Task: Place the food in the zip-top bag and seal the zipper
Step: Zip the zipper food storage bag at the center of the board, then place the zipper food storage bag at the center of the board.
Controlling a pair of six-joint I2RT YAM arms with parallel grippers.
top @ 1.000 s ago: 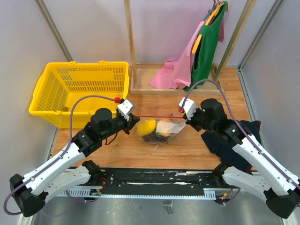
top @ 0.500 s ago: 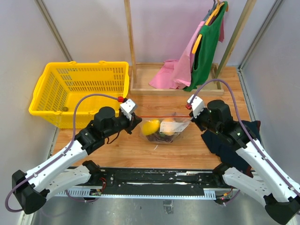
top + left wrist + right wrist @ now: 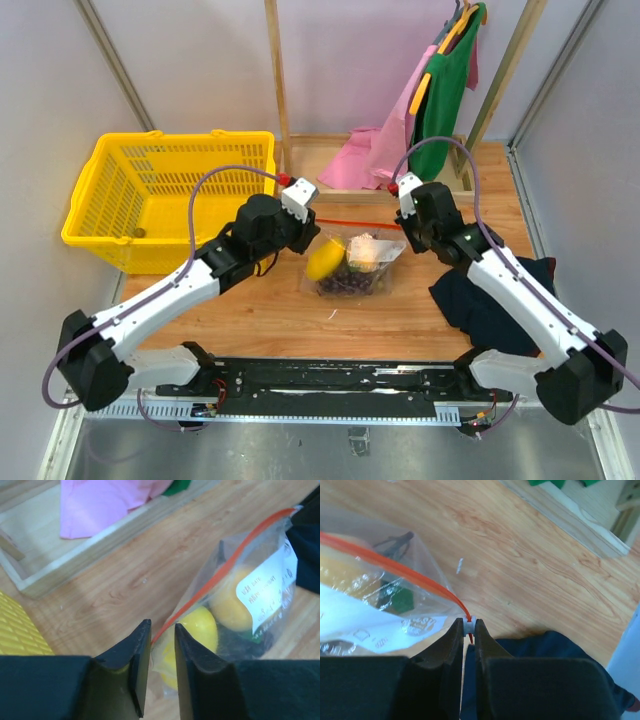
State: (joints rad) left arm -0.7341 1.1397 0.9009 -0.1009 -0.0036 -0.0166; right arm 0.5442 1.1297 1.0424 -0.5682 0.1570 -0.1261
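Observation:
The clear zip-top bag (image 3: 372, 268) hangs above the wooden table between my grippers. It holds the yellow fruit (image 3: 323, 258), an orange fruit (image 3: 231, 600), dark purple grapes (image 3: 345, 284) and a green piece (image 3: 397, 600). The red-orange zipper (image 3: 350, 216) runs along its top edge. My right gripper (image 3: 468, 623) is shut on the white slider (image 3: 469, 626) at the zipper's right end. My left gripper (image 3: 162, 626) stands at the bag's left corner, jaws a narrow gap apart, with the zipper end (image 3: 159, 633) and plastic between them. In the top view the left gripper (image 3: 311, 231) and right gripper (image 3: 397, 218) flank the bag.
A yellow basket (image 3: 170, 190) stands at the back left. A wooden tray (image 3: 300, 165) under a rack holds a pink cloth (image 3: 372, 152), with a green garment (image 3: 440, 100) hanging above. A dark blue cloth (image 3: 490, 300) lies at the right, under the right arm.
Both arms and the bag have moved toward the back of the table and a little right. The zipper line between the grippers has shortened, and the bag still hangs above the table.

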